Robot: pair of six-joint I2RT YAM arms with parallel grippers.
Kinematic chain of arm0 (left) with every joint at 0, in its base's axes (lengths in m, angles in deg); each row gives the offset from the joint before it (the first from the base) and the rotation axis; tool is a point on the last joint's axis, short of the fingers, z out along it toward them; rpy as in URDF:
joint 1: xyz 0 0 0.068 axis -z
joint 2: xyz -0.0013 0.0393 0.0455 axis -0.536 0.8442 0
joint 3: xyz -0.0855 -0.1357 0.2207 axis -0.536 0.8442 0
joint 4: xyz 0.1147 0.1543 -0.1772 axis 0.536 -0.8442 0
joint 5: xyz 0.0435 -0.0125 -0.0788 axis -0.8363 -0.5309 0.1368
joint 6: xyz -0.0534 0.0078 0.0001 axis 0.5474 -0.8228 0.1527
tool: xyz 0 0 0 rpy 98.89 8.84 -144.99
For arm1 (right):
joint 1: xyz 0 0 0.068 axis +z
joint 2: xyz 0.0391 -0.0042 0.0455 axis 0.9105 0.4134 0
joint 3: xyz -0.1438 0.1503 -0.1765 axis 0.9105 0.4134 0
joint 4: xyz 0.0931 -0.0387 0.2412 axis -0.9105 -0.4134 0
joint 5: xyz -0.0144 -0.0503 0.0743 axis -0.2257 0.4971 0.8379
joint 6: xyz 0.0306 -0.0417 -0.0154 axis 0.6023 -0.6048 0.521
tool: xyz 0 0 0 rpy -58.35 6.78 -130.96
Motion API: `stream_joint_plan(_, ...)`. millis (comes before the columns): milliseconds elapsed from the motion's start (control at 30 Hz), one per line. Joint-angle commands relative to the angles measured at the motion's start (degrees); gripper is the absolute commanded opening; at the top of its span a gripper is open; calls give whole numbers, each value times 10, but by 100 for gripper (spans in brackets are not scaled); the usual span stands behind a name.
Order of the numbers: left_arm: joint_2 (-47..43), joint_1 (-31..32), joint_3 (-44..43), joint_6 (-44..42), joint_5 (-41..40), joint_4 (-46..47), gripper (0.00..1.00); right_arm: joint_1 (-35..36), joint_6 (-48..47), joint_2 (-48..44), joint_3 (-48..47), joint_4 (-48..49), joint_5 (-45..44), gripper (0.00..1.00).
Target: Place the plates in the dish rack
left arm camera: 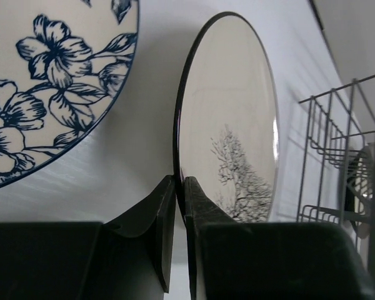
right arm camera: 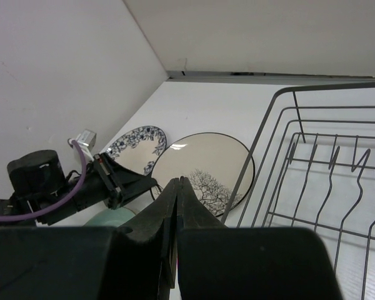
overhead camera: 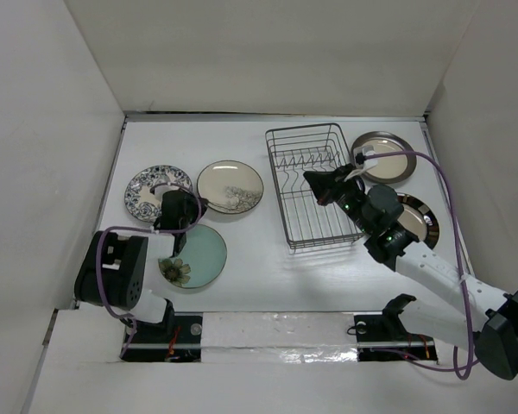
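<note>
The cream plate with the tree print (overhead camera: 230, 186) lies left of the grey wire dish rack (overhead camera: 315, 226). My left gripper (overhead camera: 196, 205) is shut on its near-left rim; the left wrist view shows the fingers (left arm camera: 180, 184) pinching the dark edge of that plate (left arm camera: 228, 112). The black-and-white patterned plate (overhead camera: 158, 191) and the pale green flower plate (overhead camera: 192, 256) lie beside it. Two beige dark-rimmed plates lie right of the rack, one at the back (overhead camera: 384, 157) and one nearer (overhead camera: 419, 222), partly hidden by my right arm. My right gripper (overhead camera: 315, 183) is shut and empty over the rack (right arm camera: 312, 156).
White walls enclose the table on the left, back and right. A purple cable loops from each arm. The rack holds no plates. The right wrist view shows the left gripper (right arm camera: 151, 183) at the rim of the cream plate (right arm camera: 203, 162).
</note>
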Motion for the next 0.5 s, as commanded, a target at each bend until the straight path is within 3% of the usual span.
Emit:
stream_joint_plan(0,-53,-3,20,-23,-14,96,0,-4,-2,-11,4,28,-10,1)
stream_joint_plan(233,-119,-3,54,-39,-21,149,0,2,-4,-3,2,30,-10,1)
stream_joint_plan(467,-96,-3,51,-37,-11,120,0,13,-12,14,-8,24,-9,1)
